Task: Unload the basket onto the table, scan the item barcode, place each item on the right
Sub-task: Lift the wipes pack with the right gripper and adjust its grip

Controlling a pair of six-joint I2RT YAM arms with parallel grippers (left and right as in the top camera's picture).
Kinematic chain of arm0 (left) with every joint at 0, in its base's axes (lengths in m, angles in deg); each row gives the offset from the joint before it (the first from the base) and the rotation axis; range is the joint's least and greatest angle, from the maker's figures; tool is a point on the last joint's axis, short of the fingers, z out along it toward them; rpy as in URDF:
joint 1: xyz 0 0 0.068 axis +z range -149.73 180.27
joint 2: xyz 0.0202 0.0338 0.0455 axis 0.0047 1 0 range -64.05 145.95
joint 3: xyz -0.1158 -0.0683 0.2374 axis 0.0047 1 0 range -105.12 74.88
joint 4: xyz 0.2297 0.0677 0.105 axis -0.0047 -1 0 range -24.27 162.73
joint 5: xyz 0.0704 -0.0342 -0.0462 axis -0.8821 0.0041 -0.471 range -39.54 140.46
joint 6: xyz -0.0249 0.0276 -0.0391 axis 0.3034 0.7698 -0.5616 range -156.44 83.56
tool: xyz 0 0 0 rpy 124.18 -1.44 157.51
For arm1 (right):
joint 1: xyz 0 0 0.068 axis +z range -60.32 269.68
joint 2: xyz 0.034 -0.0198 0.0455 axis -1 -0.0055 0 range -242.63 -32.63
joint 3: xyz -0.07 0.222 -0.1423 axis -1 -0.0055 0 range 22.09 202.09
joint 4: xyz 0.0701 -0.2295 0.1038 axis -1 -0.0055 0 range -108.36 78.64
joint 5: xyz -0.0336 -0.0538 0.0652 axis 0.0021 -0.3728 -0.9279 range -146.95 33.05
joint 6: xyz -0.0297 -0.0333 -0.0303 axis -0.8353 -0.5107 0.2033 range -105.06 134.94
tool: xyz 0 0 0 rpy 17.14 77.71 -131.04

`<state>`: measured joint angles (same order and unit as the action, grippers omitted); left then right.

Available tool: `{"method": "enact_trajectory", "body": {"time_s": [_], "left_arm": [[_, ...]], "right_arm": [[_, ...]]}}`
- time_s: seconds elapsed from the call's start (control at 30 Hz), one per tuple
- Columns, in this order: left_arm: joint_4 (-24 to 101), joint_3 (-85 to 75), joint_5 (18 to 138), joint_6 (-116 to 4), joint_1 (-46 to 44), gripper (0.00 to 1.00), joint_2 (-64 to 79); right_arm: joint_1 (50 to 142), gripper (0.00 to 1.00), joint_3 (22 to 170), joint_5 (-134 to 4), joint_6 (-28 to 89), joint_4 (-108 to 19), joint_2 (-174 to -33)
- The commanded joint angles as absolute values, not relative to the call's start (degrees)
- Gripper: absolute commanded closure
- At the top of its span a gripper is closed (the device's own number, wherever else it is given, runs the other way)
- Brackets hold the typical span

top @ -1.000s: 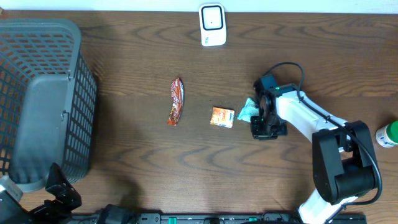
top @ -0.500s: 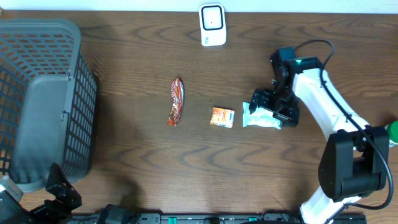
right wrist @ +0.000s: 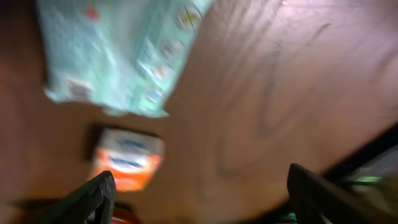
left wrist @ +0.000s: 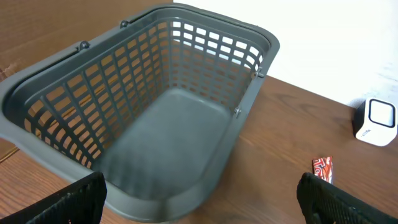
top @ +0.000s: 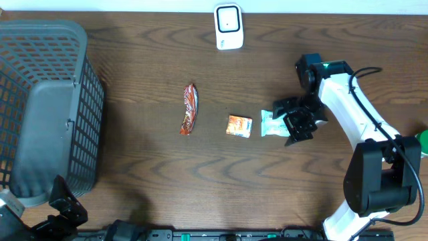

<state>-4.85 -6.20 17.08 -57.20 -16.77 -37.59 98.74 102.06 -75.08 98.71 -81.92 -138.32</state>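
Observation:
A mint-green packet (top: 270, 124) lies flat on the table, and in the right wrist view the same packet (right wrist: 118, 56) fills the upper left. My right gripper (top: 290, 121) hovers over the packet's right end, open, with nothing between its fingers (right wrist: 93, 199). An orange packet (top: 239, 126) lies just left of the green one, also seen as the orange packet (right wrist: 127, 158) from the wrist. Further left lies a red-brown wrapper (top: 190, 108). The white scanner (top: 228, 27) stands at the table's far edge. My left gripper (left wrist: 202, 208) is open and empty near the basket.
A large grey mesh basket (top: 40, 107) takes up the left side of the table, and its rim (left wrist: 205, 15) fills the left wrist view. A green-capped bottle (top: 420, 142) sits at the right edge. The left arm (top: 63, 204) rests at the bottom-left corner.
My right gripper opened and let go of the mint-green packet, which now lies flat beside the orange packet. The right arm lifted and its wrist turned. The left arm stayed still.

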Motion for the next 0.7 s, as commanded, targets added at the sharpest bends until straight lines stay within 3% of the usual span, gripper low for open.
{"method": "enact_trajectory", "body": {"time_s": [0.0, 0.23, 0.43, 0.6, 0.67], "left_arm": [[-4.8, -6.5, 16.4, -56.5, -16.7, 0.02, -37.5], [-4.8, -6.5, 16.4, -56.5, -16.7, 0.02, -37.5], [-4.8, -6.5, 16.4, -56.5, -16.7, 0.02, -37.5], [-4.8, -6.5, 16.8, -56.5, -16.7, 0.02, -37.5], [-4.8, -6.5, 16.8, -56.5, -16.7, 0.02, -37.5]], "right_arm": [[98.6, 0.16, 101.6, -70.4, 111.1, -81.5, -138.3], [97.9, 0.09, 100.2, -64.0, 109.5, -81.2, -138.3], [98.1, 0.09, 92.1, -60.4, 104.0, -68.2, -138.3], [98.0, 0.21, 84.0, -60.2, 104.0, -53.9, -138.3], [98.0, 0.32, 81.6, -60.0, 103.3, -49.3, -138.3]]}}
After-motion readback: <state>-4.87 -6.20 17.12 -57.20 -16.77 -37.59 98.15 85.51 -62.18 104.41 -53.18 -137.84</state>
